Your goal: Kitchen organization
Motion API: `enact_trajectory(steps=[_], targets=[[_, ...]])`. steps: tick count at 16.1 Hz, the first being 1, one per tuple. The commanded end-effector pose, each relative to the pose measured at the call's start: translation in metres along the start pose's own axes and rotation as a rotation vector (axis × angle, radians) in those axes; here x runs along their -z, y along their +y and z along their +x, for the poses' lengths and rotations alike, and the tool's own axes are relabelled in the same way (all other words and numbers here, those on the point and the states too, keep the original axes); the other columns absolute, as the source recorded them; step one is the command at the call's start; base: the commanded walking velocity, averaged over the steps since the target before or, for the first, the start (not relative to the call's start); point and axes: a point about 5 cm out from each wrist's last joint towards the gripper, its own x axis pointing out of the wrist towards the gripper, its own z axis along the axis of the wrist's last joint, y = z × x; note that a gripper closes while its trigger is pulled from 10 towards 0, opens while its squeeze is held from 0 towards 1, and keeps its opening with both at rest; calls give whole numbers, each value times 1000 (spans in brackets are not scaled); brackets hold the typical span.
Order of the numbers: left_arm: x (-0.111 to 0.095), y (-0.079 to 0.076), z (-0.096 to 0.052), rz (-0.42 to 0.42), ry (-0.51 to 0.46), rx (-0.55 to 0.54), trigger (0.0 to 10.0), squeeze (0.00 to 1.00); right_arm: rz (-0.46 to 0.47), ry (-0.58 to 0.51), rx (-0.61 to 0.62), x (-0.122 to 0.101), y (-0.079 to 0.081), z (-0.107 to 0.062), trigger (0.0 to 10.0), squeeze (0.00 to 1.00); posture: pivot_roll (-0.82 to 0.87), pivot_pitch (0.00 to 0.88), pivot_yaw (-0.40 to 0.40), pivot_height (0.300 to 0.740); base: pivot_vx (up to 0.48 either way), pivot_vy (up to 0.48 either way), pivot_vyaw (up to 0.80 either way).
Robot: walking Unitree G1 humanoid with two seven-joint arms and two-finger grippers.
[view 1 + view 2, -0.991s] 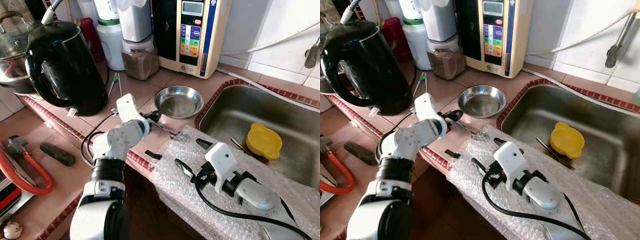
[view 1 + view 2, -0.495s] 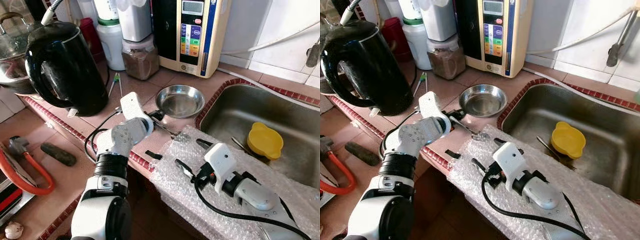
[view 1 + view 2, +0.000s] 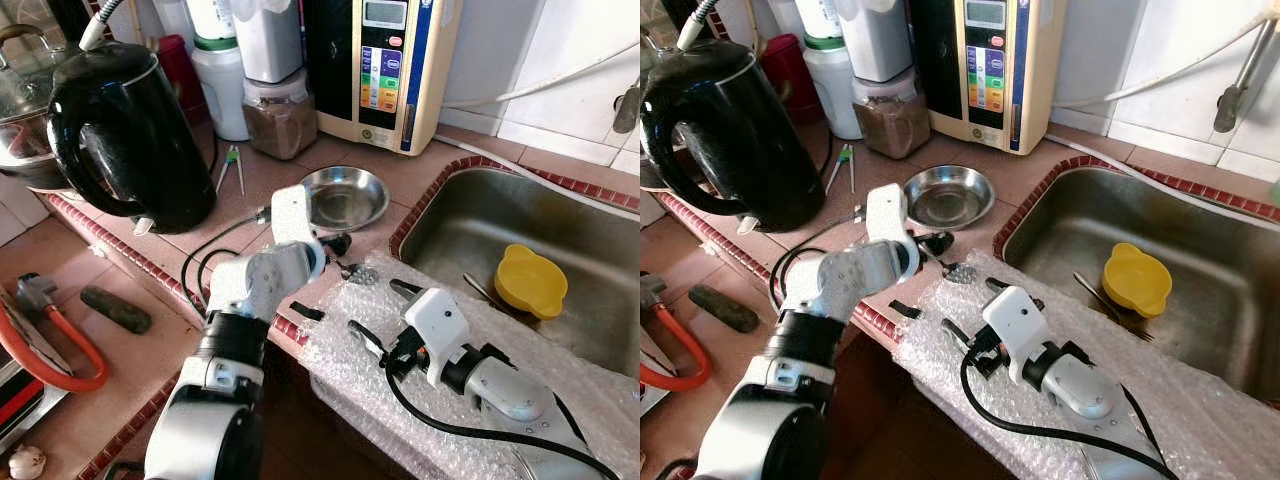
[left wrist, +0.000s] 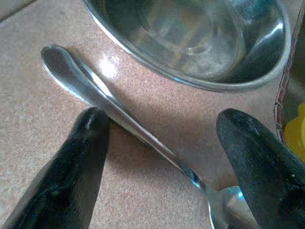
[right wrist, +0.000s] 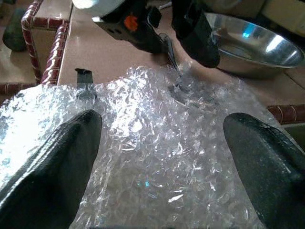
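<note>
Jaws of both grippers stand apart, gripping nothing. At frame centre, the left gripper point(image 3: 336, 255) straddles the thin steel spoon point(image 4: 138, 132), which lies flat on the reddish tiled counter point(image 3: 275, 180) just below the round stainless steel bowl point(image 3: 345, 197). The right gripper point(image 3: 378, 316) rests lower right on the clear bubble wrap sheet point(image 3: 440, 400). From largest: the steel sink point(image 3: 520, 230) at right, the black electric kettle point(image 3: 125, 130) upper left, the small yellow cup point(image 3: 530, 281) inside the sink.
</note>
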Motion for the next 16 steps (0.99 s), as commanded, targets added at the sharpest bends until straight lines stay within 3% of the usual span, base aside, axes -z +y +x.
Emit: enact_trajectory(steps=[1, 2, 3, 4, 5, 6, 7, 9, 16], targets=[[31, -12, 4, -85, 137, 32, 8706, 0, -12, -7, -10, -2, 1, 2, 10000, 176, -196, 50, 128, 740, 0, 0, 0], [31, -14, 4, -103, 147, 41, 8706, 0, -13, -7, -10, -2, 1, 3, 10000, 176, -196, 50, 128, 740, 0, 0, 0], [28, -18, 3, -120, 142, 58, 9961, 0, -16, -7, -10, -2, 0, 3, 10000, 176, -194, 51, 128, 740, 0, 0, 0], [27, -20, 2, -147, 149, 79, 8745, 0, -17, -8, -10, -2, 0, 3, 10000, 176, -194, 50, 128, 740, 0, 0, 0], [27, -21, 2, -171, 156, 90, 4078, 0, -18, -7, -10, -2, 0, 3, 10000, 173, -193, 51, 129, 740, 0, 0, 0], [29, -21, 3, -188, 160, 89, 902, 0, -18, -7, -11, -2, 0, 3, 10000, 173, -193, 51, 129, 740, 0, 0, 0], [29, -22, 3, -203, 161, 99, 0, 0, -18, -7, -11, -2, 1, 3, 10000, 173, -195, 52, 130, 740, 0, 0, 0], [30, -24, 1, -234, 158, 116, 0, 0, -17, -7, -7, -1, 1, 3, 10000, 173, -195, 53, 135, 740, 0, 0, 0], [39, -10, 0, -102, 233, 25, 0, 0, -14, -10, -9, -1, 3, 6, 10000, 180, -181, 58, 147, 740, 0, 0, 0]])
